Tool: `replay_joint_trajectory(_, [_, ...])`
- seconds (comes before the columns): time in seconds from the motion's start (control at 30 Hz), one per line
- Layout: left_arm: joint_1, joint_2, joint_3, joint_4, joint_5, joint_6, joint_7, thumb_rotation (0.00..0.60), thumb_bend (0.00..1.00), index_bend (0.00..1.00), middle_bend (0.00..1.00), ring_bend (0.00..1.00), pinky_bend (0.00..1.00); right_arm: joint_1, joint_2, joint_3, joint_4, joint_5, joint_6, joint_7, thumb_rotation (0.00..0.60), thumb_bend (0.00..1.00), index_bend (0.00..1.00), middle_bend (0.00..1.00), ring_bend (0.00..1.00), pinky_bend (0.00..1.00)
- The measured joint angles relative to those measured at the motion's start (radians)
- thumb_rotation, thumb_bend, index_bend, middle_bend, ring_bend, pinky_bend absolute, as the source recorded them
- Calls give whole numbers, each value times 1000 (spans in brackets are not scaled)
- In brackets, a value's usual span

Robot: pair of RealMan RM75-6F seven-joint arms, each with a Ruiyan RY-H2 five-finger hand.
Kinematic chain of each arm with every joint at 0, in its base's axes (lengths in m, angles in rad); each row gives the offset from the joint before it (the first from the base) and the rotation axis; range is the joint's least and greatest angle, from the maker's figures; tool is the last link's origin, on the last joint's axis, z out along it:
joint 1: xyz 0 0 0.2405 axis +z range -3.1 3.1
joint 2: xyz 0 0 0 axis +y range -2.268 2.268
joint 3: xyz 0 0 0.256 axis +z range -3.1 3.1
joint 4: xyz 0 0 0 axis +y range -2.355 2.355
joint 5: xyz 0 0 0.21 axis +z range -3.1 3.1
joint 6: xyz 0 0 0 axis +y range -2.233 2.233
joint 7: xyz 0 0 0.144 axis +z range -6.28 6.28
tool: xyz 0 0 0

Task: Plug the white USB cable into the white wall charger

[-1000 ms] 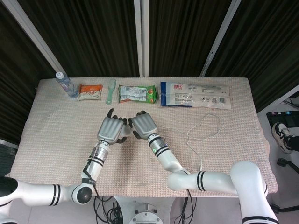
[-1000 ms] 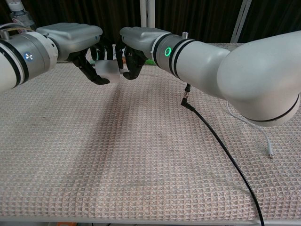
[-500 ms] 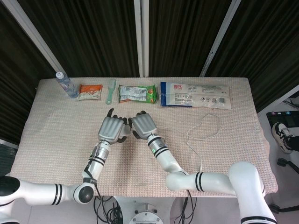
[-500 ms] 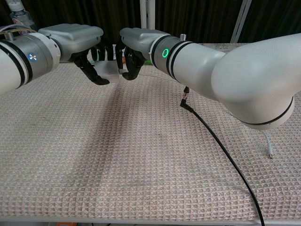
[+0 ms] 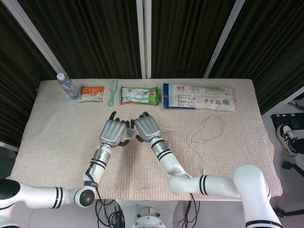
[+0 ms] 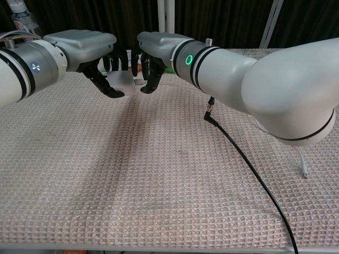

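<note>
Two hands meeting above the middle of the worktop (image 5: 57, 123).
The left hand (image 6: 87, 45) grips the white wall charger (image 6: 122, 80) in curled fingers, clear of the cloth. The right hand (image 6: 159, 47) faces it, fingers pinched at the white USB cable (image 5: 206, 130) end beside the charger; whether the plug is seated cannot be told. The cable loops rightward across the cloth.

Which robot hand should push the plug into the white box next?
Probably the right hand. The left hand holds the white wall charger, while the right hand's fingers sit at the charger's side where the white USB cable leads in. The plug itself shows between the charger and the right thumb.
</note>
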Motion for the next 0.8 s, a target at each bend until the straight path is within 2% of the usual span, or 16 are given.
replay_joint_trajectory(0.1, [3,-1,2,1,4,2,-5,527,206,476,525,328,99,-6,5,-2,-5,-4,2,5,600,40,236,338,200,103])
replay_joint_trajectory(0.3, [10,2,9,9,14,-7,-29,523,206,476,521,328,100,-21,28,-14,-25,-8,2,5,600,37,217,325,185,81])
replay_joint_trajectory(0.43, [28,6,23,29,24,-19,-66,531,207,468,506,321,99,-43,75,-31,-74,-17,18,-5,600,38,184,307,171,70])
replay_joint_trajectory(0.5, [41,6,33,52,27,-32,-97,531,206,461,494,309,99,-62,115,-43,-117,-30,33,-9,600,38,171,300,170,70])
replay_joint_trajectory(0.6, [61,5,49,97,24,-67,-145,562,205,440,468,284,99,-101,189,-62,-189,-58,62,-7,600,38,158,291,163,69])
replay_joint_trajectory(0.7, [76,0,63,141,15,-109,-176,596,201,392,433,250,98,-149,271,-81,-257,-92,91,9,600,38,143,283,158,68])
replay_joint_trajectory(0.8, [85,-10,72,179,8,-144,-203,600,187,329,398,221,97,-201,348,-99,-313,-129,120,37,600,37,140,282,153,68])
